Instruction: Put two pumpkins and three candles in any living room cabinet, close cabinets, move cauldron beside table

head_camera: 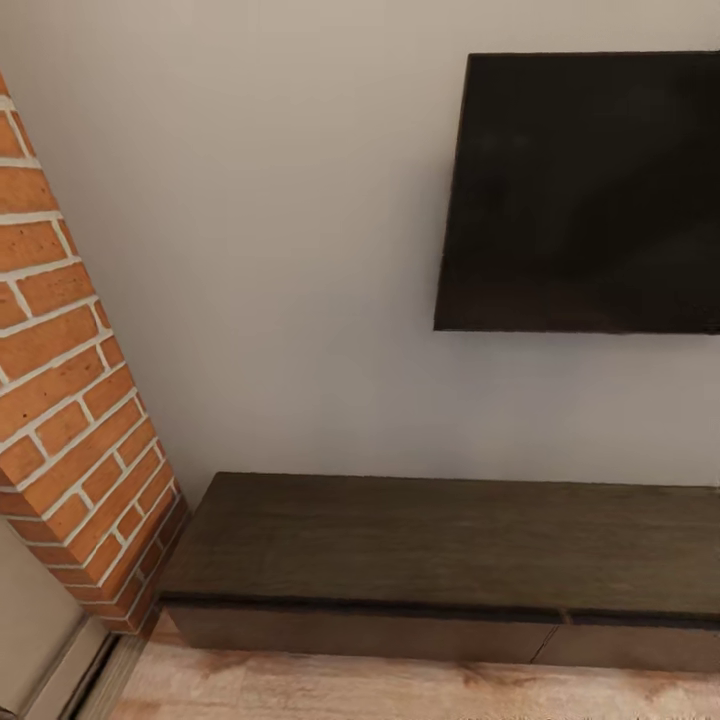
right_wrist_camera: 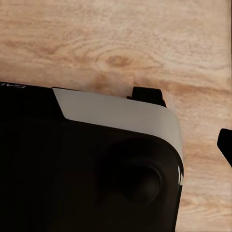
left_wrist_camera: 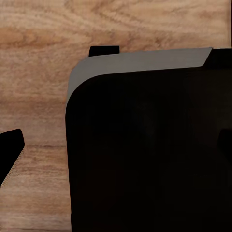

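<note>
The long, low dark brown cabinet (head_camera: 440,545) stands against the pale wall across the lower part of the head view. Its flat drawer fronts (head_camera: 360,632) sit flush and shut, and its top is bare. In the left wrist view my left gripper (left_wrist_camera: 57,102) hangs over the wooden floor, its dark fingertips (left_wrist_camera: 10,153) spread apart with nothing between them. My right gripper (right_wrist_camera: 187,120) is likewise open over the floor, one fingertip (right_wrist_camera: 148,94) showing beside my own black base. The pumpkins, candles, cauldron and table are out of view.
A black wall-mounted screen (head_camera: 590,190) hangs above the cabinet at the right. A red brick column (head_camera: 70,400) juts out at the left, close to the cabinet's left end. Light wood floor (head_camera: 400,690) runs along the cabinet's front. My black and grey base (left_wrist_camera: 145,154) is below both wrists.
</note>
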### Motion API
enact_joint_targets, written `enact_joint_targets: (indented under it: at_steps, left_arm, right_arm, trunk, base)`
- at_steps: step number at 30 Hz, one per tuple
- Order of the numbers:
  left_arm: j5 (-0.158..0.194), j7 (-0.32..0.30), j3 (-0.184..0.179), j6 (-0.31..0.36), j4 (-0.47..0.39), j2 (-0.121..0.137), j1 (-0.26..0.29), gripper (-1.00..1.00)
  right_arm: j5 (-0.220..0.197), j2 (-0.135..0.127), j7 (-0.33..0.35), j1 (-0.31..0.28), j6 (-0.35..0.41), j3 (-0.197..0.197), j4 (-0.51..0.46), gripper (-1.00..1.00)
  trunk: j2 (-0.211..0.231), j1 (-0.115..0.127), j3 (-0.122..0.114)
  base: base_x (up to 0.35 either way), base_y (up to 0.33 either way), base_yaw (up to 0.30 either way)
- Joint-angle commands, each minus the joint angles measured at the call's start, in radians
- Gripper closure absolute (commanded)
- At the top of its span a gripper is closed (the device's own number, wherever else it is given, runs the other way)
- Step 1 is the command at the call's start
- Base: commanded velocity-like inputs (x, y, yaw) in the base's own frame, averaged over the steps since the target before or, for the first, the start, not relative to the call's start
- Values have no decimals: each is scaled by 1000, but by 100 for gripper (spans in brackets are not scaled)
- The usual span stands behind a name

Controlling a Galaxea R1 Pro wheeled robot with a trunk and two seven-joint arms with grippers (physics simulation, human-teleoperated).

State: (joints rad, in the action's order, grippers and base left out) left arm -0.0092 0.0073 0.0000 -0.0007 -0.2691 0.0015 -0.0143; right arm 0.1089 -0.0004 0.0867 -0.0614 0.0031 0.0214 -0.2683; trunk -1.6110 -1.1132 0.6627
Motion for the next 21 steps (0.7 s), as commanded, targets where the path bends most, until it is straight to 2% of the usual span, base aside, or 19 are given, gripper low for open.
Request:
enact_joint_targets:
  at_steps: [1,10,13,16,21]
  left_arm:
    - [0,0,0,0,0,0,0,-100]
    - [0,0,0,0,-1,0,0,-100]
    - [0,-17,12,17,-18,-3,3,-100]
    - [0,-33,0,32,-13,-7,2,-100]
    - [0,-10,-6,4,10,-10,2,-100]
  right_arm:
    - [0,0,0,0,0,0,0,-100]
    - [11,-1,-2,0,0,-5,3,-100]
    - [7,1,-5,-17,-17,-15,-15,-100]
    - [9,-1,-2,-34,-25,-11,-32,-100]
    - [5,-4,-1,-63,-25,-8,-54,-100]
  trunk:
    - [0,0,-1]
    - [0,0,-2]
    - [0,0,-2]
    - [0,0,-2]
    - [0,0,-2]
  base:
    - [0,0,-133]
    - [-93,0,-20]
    - [0,0,0]
    - [0,0,0]
    - [-23,0,0]
